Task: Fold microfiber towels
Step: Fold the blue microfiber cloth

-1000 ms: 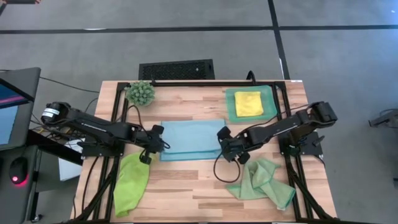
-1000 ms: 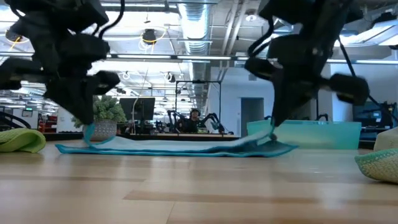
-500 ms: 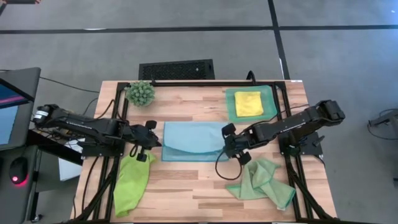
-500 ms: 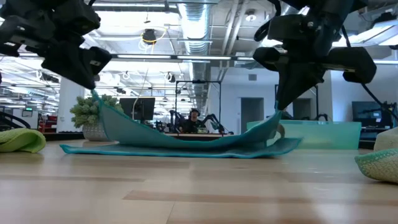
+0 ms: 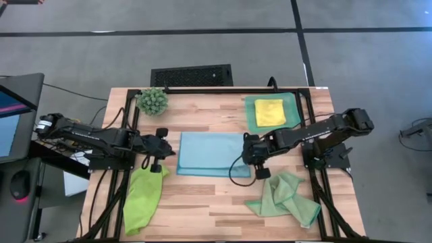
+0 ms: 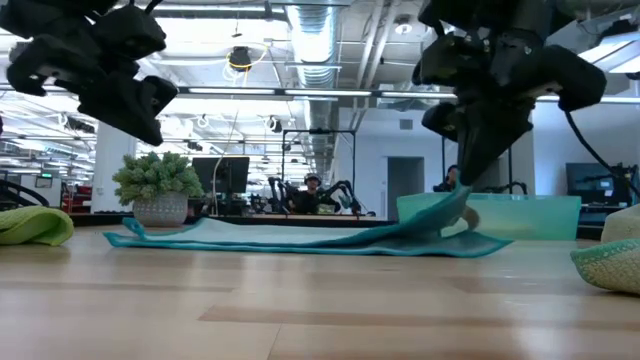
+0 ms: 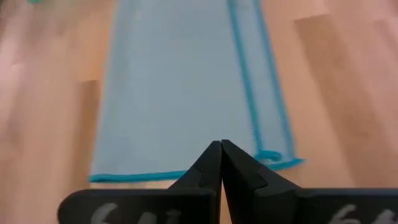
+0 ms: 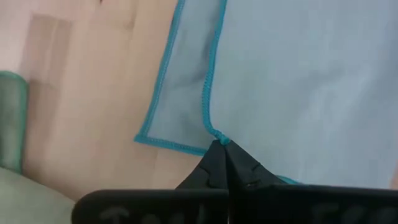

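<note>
The light blue towel lies folded in the middle of the wooden worktop, two layers showing with their darker blue hems offset along one side. The left pincer hovers just off the towel's left edge, its fingers pressed together and holding nothing; its wrist view shows the closed tips above the towel's near hem, clear of the cloth. The right pincer sits at the towel's right edge, its fingers clamped on the upper layer's hem, and the low view shows that corner lifted off the worktop while the rest of the cloth lies flat. The yellow towel rests folded in the teal tray at the far right of the worktop. The lime green towel lies bunched near the front left, and the pale sage green towel lies crumpled near the front right, just below the right arm. A small spiky plant stands at the far left.
</note>
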Robot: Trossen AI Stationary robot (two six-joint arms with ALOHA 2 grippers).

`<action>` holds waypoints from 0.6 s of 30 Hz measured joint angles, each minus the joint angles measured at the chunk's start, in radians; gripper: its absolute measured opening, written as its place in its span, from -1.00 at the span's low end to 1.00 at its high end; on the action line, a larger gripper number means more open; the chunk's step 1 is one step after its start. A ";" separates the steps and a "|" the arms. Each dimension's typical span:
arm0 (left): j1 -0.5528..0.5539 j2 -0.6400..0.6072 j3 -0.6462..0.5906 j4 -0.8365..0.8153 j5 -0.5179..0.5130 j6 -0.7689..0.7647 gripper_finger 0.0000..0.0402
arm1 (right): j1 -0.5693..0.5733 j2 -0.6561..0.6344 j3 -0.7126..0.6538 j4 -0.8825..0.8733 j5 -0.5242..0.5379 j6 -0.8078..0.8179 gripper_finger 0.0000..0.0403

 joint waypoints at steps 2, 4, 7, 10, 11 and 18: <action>0.000 0.013 -0.003 0.013 0.072 0.000 -1.00 | 0.003 0.017 0.000 0.001 0.000 0.013 -0.99; -0.002 0.037 -0.023 0.067 0.138 -0.003 -1.00 | 0.004 0.041 -0.001 -0.001 0.001 0.016 -0.99; -0.017 0.103 -0.060 0.155 0.176 -0.001 -1.00 | 0.002 0.089 -0.001 -0.002 0.001 0.007 -0.99; -0.036 0.181 -0.064 0.185 0.160 0.040 -0.92 | 0.000 0.128 0.000 0.010 0.001 -0.006 -0.99; -0.040 0.215 -0.064 0.210 0.158 0.050 -0.87 | 0.000 0.137 0.000 0.009 0.001 -0.006 -0.99; -0.056 0.382 -0.063 0.291 0.140 0.149 -0.43 | 0.000 0.139 0.000 0.027 0.000 -0.014 -0.99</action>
